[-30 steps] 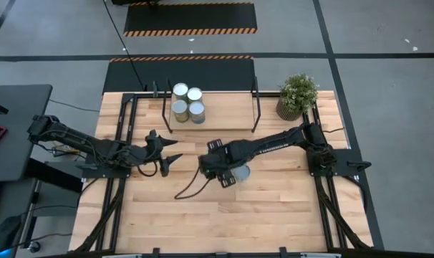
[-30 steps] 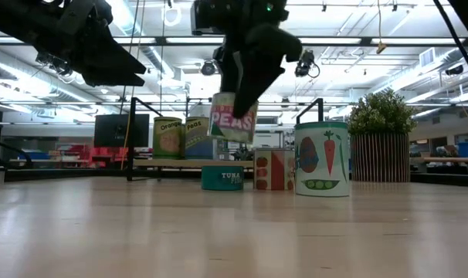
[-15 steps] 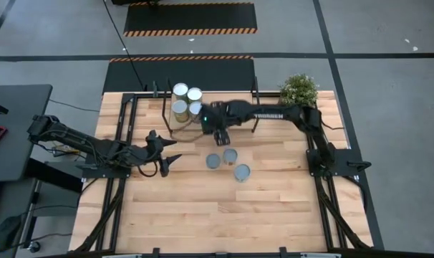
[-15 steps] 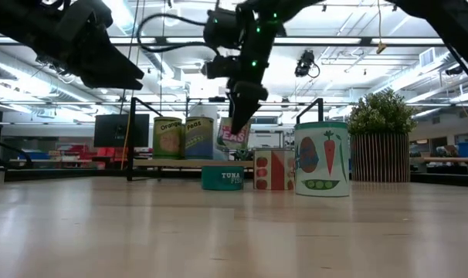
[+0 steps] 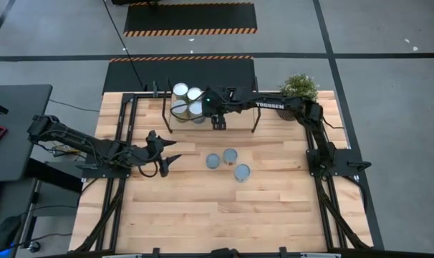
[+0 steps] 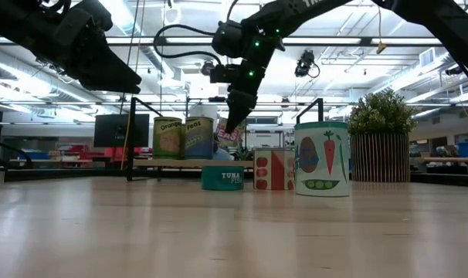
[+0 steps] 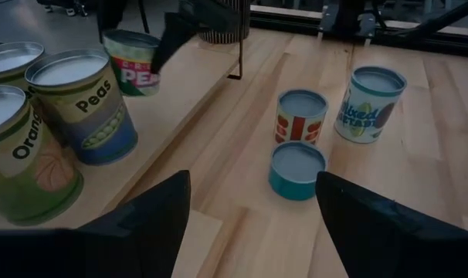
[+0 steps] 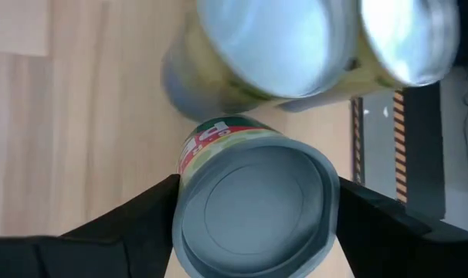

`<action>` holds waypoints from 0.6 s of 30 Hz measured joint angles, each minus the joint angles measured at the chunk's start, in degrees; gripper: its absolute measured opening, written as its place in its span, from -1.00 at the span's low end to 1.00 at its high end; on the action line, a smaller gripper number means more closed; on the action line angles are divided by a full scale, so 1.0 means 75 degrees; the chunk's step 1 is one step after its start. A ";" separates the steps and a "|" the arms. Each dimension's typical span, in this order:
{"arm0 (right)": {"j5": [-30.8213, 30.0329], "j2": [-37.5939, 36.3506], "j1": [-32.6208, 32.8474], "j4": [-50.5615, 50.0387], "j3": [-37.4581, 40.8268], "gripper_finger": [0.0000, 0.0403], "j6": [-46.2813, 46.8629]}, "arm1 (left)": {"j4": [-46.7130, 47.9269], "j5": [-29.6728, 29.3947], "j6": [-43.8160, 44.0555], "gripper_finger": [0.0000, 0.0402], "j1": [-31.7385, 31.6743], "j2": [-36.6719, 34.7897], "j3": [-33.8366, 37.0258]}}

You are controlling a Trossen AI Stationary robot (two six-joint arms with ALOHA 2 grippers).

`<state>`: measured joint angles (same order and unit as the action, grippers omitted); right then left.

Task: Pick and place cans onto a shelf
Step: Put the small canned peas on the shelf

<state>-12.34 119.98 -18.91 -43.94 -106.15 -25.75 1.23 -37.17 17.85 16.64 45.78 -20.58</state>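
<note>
Since the earlier frames: right arm has swung from desk centre up to the shelf [image 5: 231, 100], top centre of the high view, carrying the red-labelled peas can with it. Left arm unchanged.

Right gripper [image 5: 218, 118]: fingers part-open and clamped on the peas can [image 8: 253, 207]; wrist view shows the can's round end filling the space between the two fingers. In the low view the can [image 6: 228, 133] hangs tilted at shelf height, just right of the cans already there. Not yet set down, as far as I can judge.

On the shelf: four cans [image 5: 187, 102] clustered at its left end in the high view.

Still on the desk: three cans [image 5: 228, 163] in a loose group at frame centre, below the shelf: a low teal tuna can [image 7: 296, 170], a red-patterned one [image 7: 300, 116] and a mixed-vegetables one [image 7: 369, 103].

Left gripper [image 5: 168, 150]: centre-left of the high view, fingers spread wide, nothing in them, waiting.

Tally: four placed, one being delivered, three left. Roughly past halfway.
</note>
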 joint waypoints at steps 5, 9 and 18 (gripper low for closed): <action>0.0006 0.0000 -0.0045 0.0246 0.0000 0.53 -0.0183 | 0.0003 0.0000 0.0001 0.41 -0.0001 0.0000 0.0000; 0.0124 -0.0003 -0.0042 0.0359 0.0000 0.53 -0.0194 | 0.0003 0.0000 0.0003 0.41 0.0000 0.0000 0.0000; 0.0308 -0.0004 -0.0117 0.0159 0.0000 0.53 -0.0180 | 0.0042 0.0001 0.0158 0.41 -0.0001 0.0000 0.0000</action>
<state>-10.03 119.95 -19.78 -42.75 -106.15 -27.10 1.55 -37.16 19.03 16.64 45.78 -20.58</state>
